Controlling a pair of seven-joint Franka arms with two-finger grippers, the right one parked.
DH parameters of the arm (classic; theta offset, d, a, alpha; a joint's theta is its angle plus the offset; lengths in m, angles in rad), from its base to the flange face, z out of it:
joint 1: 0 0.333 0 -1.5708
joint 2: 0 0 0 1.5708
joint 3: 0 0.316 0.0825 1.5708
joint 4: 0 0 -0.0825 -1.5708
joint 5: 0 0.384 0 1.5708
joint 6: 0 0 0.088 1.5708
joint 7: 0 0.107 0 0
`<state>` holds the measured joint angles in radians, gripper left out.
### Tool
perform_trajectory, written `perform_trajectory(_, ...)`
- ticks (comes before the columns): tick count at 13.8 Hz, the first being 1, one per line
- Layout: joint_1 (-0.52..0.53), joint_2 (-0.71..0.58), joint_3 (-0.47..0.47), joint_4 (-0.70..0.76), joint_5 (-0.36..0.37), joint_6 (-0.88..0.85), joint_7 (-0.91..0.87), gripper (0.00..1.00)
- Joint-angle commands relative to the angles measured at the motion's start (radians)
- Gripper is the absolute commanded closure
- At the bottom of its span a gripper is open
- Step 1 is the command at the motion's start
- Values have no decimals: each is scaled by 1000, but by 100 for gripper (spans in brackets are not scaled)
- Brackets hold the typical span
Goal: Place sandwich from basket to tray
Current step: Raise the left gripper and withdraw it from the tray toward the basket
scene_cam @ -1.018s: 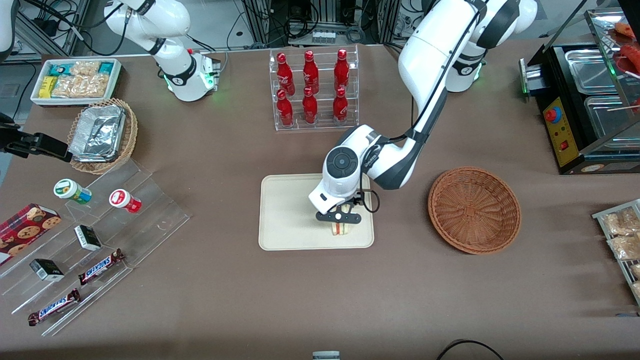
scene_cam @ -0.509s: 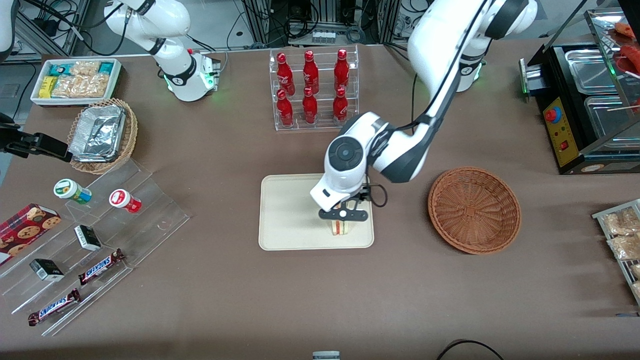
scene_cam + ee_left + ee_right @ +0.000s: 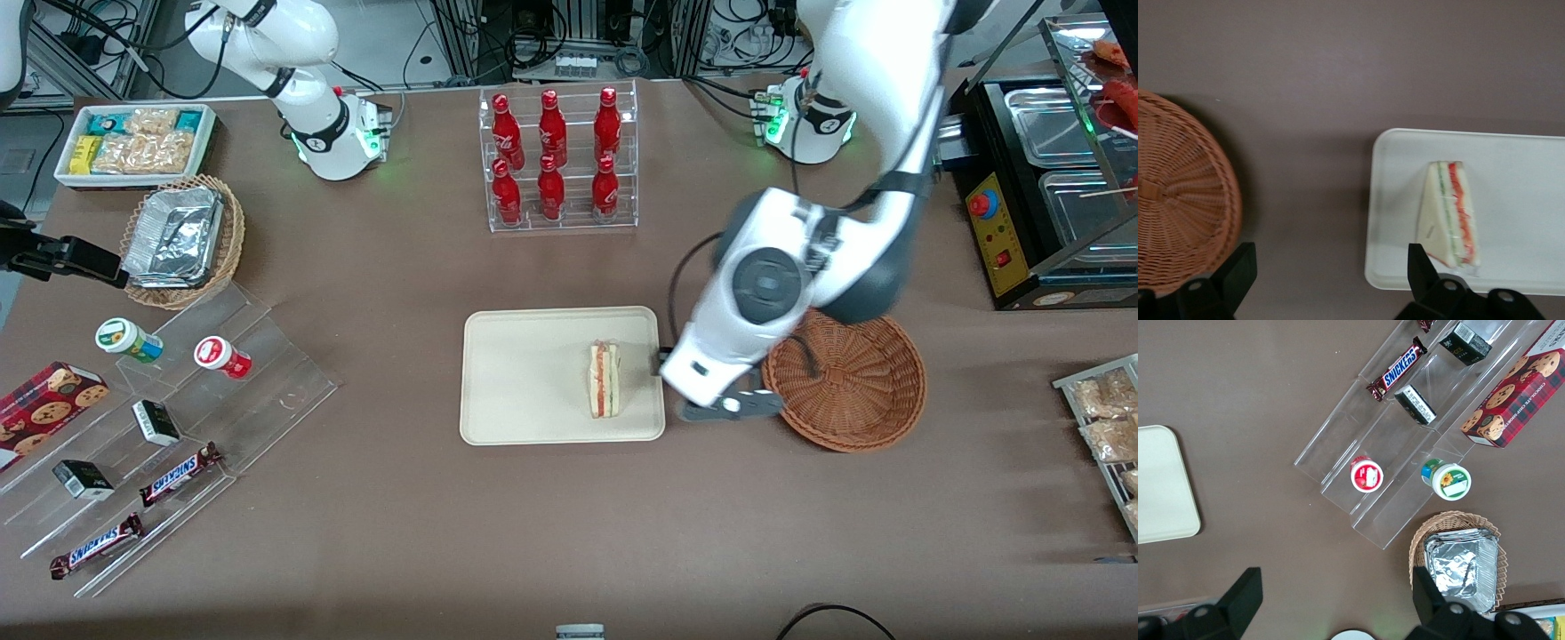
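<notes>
Left arm's tool (image 3: 731,407) hangs raised, fingers (image 3: 1238,263) spread.

one sandwich (image 3: 605,380), one tray (image 3: 516,382), two baskets (image 3: 853,378), six red bottles (image 3: 553,156), perhaps

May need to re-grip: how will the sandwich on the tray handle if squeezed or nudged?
The sandwich probably squashes easily: soft white bread. Its clear wrap may be slippery. Standing on edge on the tray, it could tip. The gripper, open, hangs between tray and basket.
</notes>
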<state>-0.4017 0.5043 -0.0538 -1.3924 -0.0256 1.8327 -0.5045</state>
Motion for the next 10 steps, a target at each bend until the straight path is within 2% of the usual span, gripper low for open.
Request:
perform_trajectory(1, 84, -88, -9, -68, -20, -56, 107, 0)
perform_trajectory(5, 216, -177, -9, -63, -20, -194, 286, 0)
perform_trajectory(10, 274, -276, 2, -19, -2, -404, 299, 0)
